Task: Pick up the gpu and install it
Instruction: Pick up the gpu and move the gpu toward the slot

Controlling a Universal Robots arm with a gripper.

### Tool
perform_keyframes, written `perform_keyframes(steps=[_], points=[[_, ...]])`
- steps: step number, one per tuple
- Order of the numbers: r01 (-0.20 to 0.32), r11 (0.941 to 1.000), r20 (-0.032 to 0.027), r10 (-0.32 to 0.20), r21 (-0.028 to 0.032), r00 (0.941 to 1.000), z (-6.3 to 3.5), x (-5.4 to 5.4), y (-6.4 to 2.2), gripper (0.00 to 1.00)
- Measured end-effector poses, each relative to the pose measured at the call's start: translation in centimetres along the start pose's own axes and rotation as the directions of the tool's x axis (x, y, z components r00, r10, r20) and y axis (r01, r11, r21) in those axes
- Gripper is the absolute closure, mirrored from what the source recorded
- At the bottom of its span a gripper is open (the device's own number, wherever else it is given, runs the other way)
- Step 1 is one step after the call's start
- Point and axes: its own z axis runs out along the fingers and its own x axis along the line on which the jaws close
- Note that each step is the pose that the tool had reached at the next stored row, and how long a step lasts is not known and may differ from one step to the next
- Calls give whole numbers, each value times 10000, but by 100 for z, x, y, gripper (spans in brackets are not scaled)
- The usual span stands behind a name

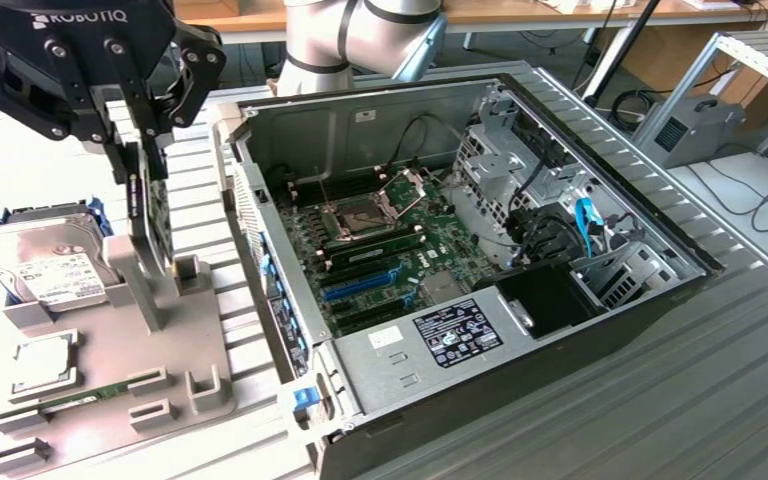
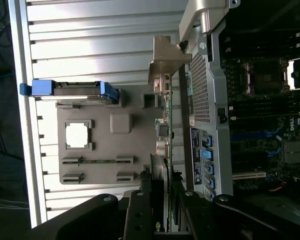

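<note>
The gpu stands on edge, seen thin-side on, between the upright posts of the grey parts holder at the exterior view's left. My gripper comes down on it from above, with its two black fingers pressed against the card's faces. In the wrist view the gpu runs away from the gripper, its green board edge and silver end bracket at the far end. Whether the card's lower edge still rests in the holder I cannot tell.
A hard drive in a blue caddy, a square processor and a RAM stick lie on the same holder. The open computer case lies at the exterior view's right, its motherboard with blue slots exposed, close beside the holder.
</note>
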Motion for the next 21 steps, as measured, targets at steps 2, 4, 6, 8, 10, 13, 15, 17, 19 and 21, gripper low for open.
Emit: perform_keyframes(steps=[2, 4, 6, 8, 10, 13, 15, 17, 19, 21], points=[[0, 10000, 0, 0, 1, 10000, -8, 0, 0, 74], [0, 10000, 0, 0, 0, 10000, -23, 0, 1, 74], [0, 10000, -1, 0, 1, 10000, -32, -1, 1, 74], [0, 10000, 0, 0, 0, 10000, -39, -1, 2, 74], [0, 10000, 0, 0, 0, 10000, -47, -1, 2, 74], [0, 10000, 0, 0, 0, 10000, -59, -2, 2, 74], [0, 10000, 0, 0, 0, 10000, -66, -2, 3, 74], [0, 10000, -1, 0, 1, 10000, -78, -2, 3, 74], [0, 10000, 0, 0, 0, 10000, -86, -2, 3, 74], [0, 10000, 0, 0, 0, 10000, -94, -2, 4, 74]])
